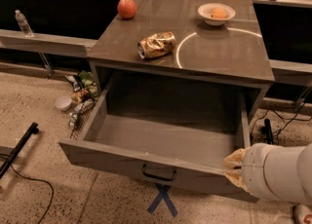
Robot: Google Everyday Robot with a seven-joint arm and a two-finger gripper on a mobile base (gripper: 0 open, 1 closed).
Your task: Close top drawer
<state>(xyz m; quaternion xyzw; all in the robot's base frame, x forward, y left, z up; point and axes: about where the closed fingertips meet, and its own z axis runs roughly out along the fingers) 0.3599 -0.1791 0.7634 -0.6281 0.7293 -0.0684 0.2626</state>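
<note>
Gripper (236, 168): low in the right of the frame, at the tip of the thick white arm (280, 174). Clenched. Seems to touch the right end of the drawer front, near its top edge, though hard to be sure of contact.

Top drawer (112, 156): across the lower middle of the frame, pulled far out of the cabinet. Nothing to see inside, down to the bare floor of it. Front panel slanting from the lower left toward the gripper, with the black handle (159, 173) at its centre, well left of the gripper and untouched.

Judged so: not closed, nor anywhere near it. Approach apparently made and a pushing place at the front's right end perhaps reached. Whole travel back into the cabinet left to do. Pushing so far off centre likely to skew the drawer on its runners.

Above, in the upper middle: cabinet top (229, 52), bearing a crumpled shiny can (156, 45), a red fruit (126, 8) and a small bowl (216, 13).

On the floor: a blue tape cross (162, 199) just below the handle, litter (80, 94) at the cabinet's left side, and a bottle (22, 22) on the ledge at upper left.
</note>
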